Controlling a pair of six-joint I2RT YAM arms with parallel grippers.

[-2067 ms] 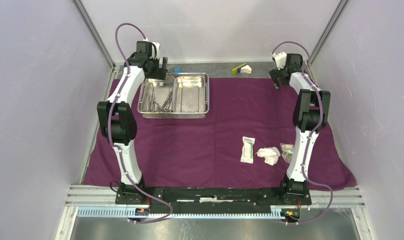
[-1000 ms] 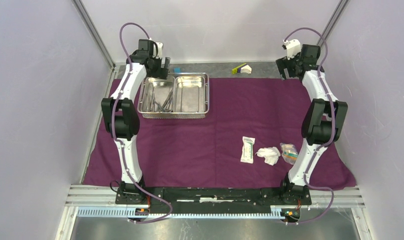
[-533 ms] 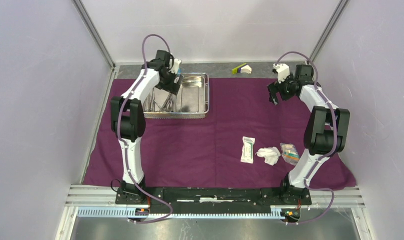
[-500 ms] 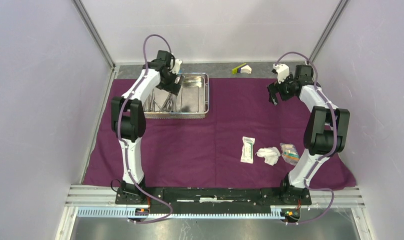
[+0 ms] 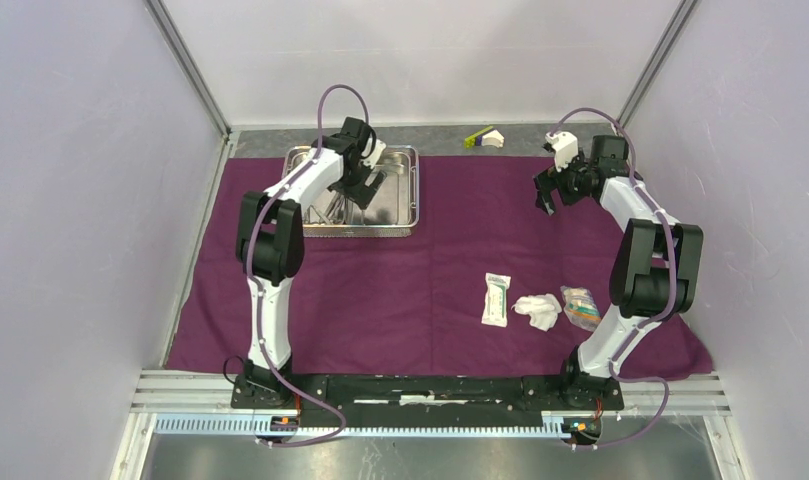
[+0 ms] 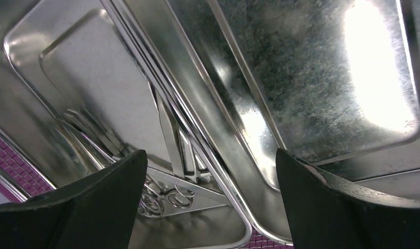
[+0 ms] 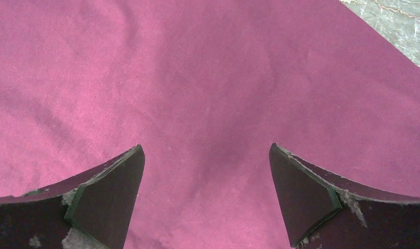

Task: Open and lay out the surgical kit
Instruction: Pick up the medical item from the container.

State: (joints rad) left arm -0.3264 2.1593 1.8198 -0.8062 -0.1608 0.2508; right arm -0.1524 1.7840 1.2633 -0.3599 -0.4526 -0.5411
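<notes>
**Both claws wide open, neither holding anything**

At the far left of the purple cloth [image 5: 440,250] we see the steel tray [image 5: 380,232] resting flat, with its two compartments side by side. The tweezers [image 6: 168,135] and the ring-handled forceps [image 6: 161,199] lie together in its left compartment. The left gripper [image 6: 210,155] hangs over the tray with its jaws spread wide. They straddle the ridge between the compartments and grip nothing. We cannot tell whether its fingertips touch the metal.

Moving right, the cloth lies open across the table, lightly creased. Nearer the arm bases, right of centre, we find the white packet [image 5: 496,299]. The white gauze [image 5: 538,310] lies just beside it, and then the small clear packet [image 5: 578,305], close against the right arm.

Farther back, the right gripper [image 5: 546,195] hovers above bare cloth, well apart from those three items. Its jaws are also fully apart, with only fabric between them. Beyond the cloth's far edge sits a yellow-green and white piece [image 5: 483,137].
</notes>
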